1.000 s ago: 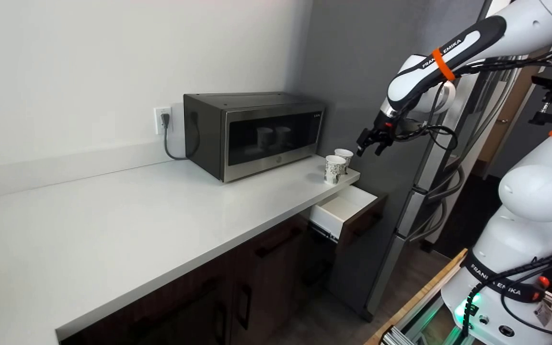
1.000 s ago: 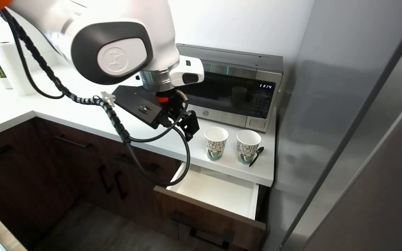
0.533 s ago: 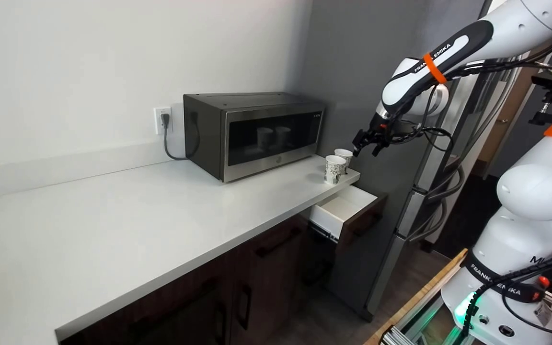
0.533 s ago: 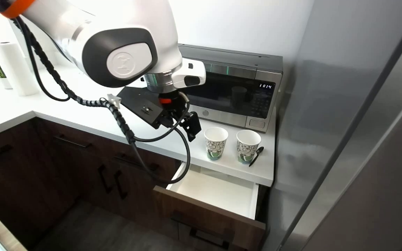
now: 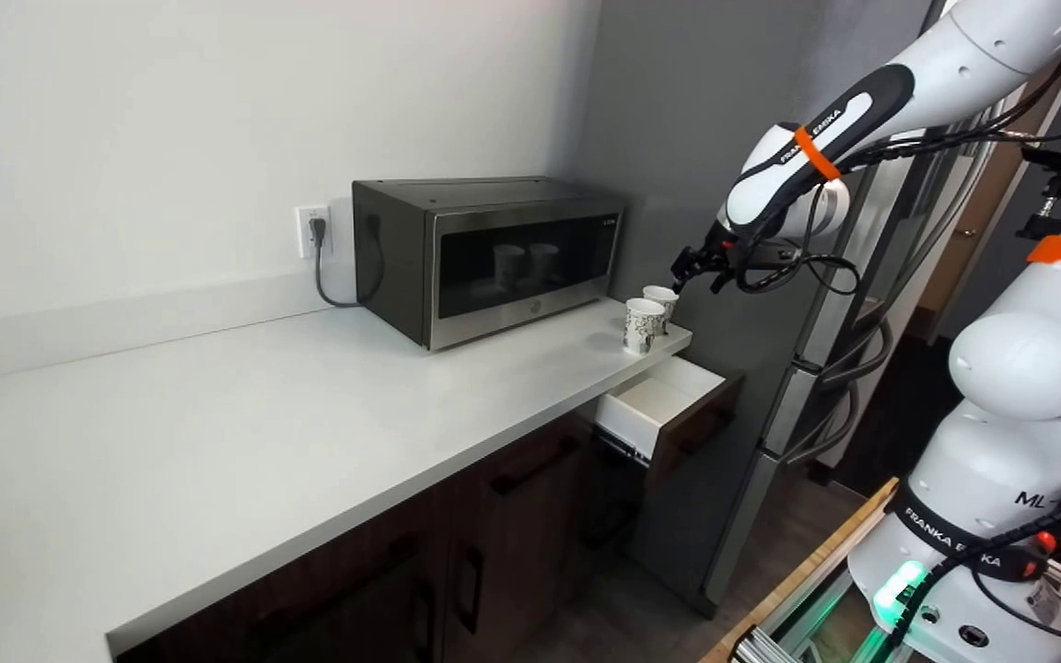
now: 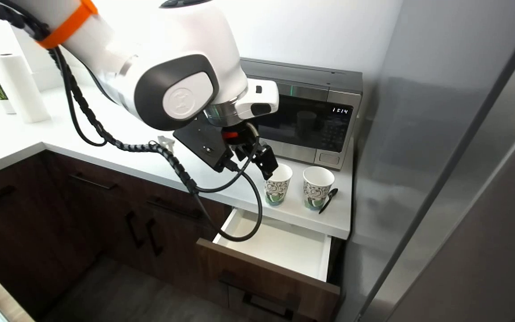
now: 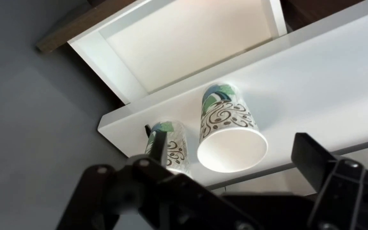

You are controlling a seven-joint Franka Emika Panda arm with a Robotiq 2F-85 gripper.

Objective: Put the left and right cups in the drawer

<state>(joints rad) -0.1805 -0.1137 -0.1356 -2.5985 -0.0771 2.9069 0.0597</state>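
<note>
Two cups (image 7: 225,116) (image 7: 176,148), one nearer the tool (image 7: 231,142)

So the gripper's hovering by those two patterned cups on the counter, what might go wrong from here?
The two cups stand close together, so closing the open gripper on one might topple the other. Both stand near the edge of the counter, so a bump could send one off. The cable looping across the drawer in an exterior view might snag.

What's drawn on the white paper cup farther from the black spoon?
That white paper cup has brown swirls, plus green and blue shapes; best in the wrist view.
</note>
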